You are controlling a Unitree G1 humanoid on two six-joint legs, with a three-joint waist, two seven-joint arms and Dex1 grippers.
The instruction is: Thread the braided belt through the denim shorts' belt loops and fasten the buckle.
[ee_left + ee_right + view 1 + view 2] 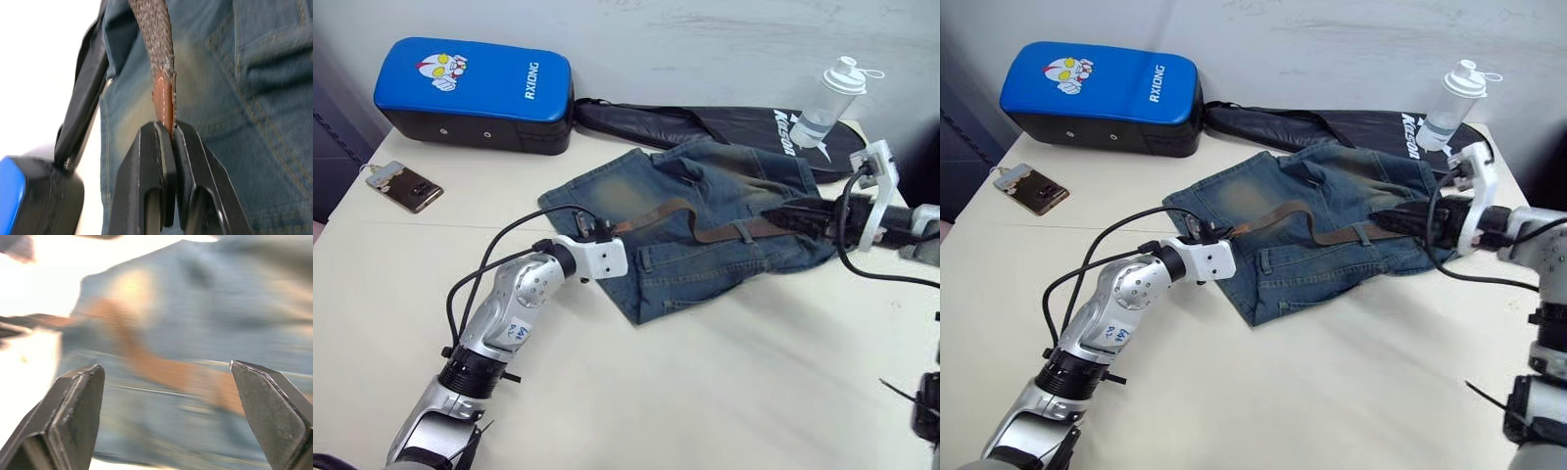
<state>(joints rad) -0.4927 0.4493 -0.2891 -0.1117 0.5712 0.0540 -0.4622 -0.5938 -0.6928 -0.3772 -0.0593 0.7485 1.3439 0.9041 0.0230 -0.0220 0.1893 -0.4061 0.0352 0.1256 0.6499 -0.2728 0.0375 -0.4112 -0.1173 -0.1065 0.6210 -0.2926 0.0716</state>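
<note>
the left gripper (168, 147) has its two black fingers pressed together on the leather tip of the braided belt (155, 39), and the woven part of the belt goes away from the fingers over the blue cloth. in the head views this gripper sits at the near left edge of the denim shorts (705, 230), just above the cloth.

the right gripper (166, 377) has its fingers spread wide apart, and nothing is between them. it points at the shorts from the right side, and the fingers reach to the right edge of the cloth, near the place where the belt crosses.

the braided belt lies on top of the shorts: from the left gripper it rises to the middle of the cloth, makes a curve, and then runs to the right toward the right gripper. the shorts lie a bit crumpled in the middle of the pale bench (705, 392). i cannot tell if the belt passes under any loop, and i cannot make out the metal end.

behind the shorts lies a black racket bag (705, 125), touching their far edge. a clear bottle (830, 98) with a white cap stands on the bag at the right. far left there is a blue pad (475, 90) with black sides, and near it a phone (406, 186) lies flat.
</note>
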